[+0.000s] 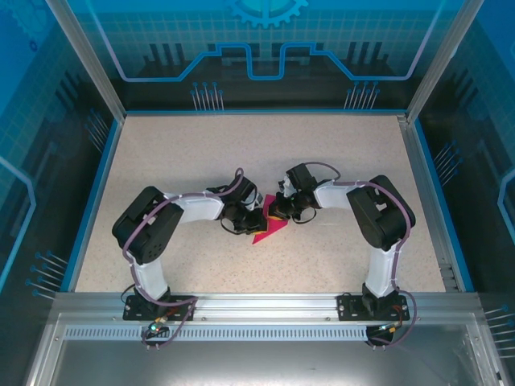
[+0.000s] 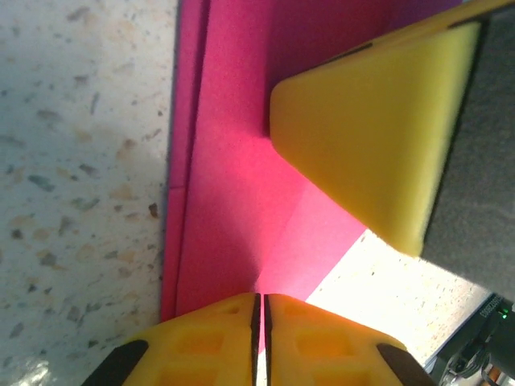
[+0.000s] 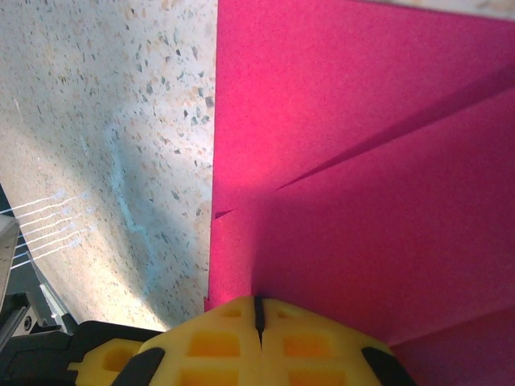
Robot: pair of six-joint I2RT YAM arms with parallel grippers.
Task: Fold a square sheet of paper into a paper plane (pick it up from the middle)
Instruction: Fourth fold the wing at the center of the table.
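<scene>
The magenta sheet of paper point(image 1: 269, 232) lies mid-table, folded into a layered, pointed shape. Both grippers meet over it. In the left wrist view, a raised crease of the paper point(image 2: 233, 185) runs into the narrow slit of my left gripper point(image 2: 259, 299), whose jaws are pinched on it. A yellow finger point(image 2: 378, 137) of the right gripper presses its tip on the paper just beyond. My right gripper point(image 3: 257, 304) is shut, its tip resting on the flat folded layers point(image 3: 362, 161). From above, the left gripper point(image 1: 257, 221) and right gripper point(image 1: 278, 213) hide part of the paper's middle.
The speckled tabletop point(image 1: 201, 161) is bounded by blue-edged walls on the left, right and back. An aluminium rail point(image 1: 265, 305) carries both arm bases at the near edge. A faint light-blue smear point(image 3: 121, 185) marks the table beside the paper.
</scene>
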